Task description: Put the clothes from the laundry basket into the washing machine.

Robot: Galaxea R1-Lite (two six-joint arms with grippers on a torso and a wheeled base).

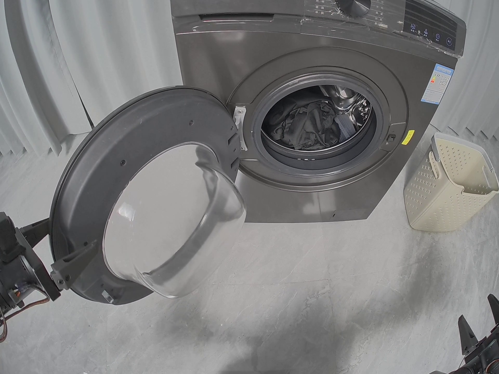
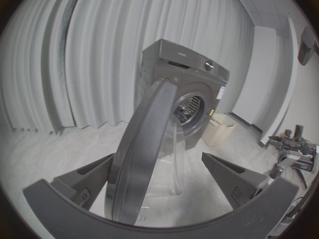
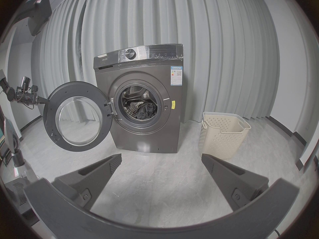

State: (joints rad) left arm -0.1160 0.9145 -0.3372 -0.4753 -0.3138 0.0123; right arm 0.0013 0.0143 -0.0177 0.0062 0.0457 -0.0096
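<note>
While the door (image 1: 130, 146) is swung wide, items are listed thus. Washer (image 1: 208, 53): dark clothes (image 1: 306, 123) are heaped in the drum, nr front lip. Basket (image 1: 442, 203): set on the floor beside the washer; no garments seen inside. Left gripper (image 2: 159, 156): jaws spread, door rim lodged between 2 fingers; contact cannot be told. Right gripper (image 3: 161, 156): jaws spread, nothing held, well apart from the washer. Risks, est.: rim may be lost if pushed w/ loose jaws; fabric may be pinched in the seal if the pile sags fwd.

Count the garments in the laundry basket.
0. The laundry basket, right of the washing machine, shows none inside, though its bottom is partly hidden. Dark clothes lie in the drum.
</note>
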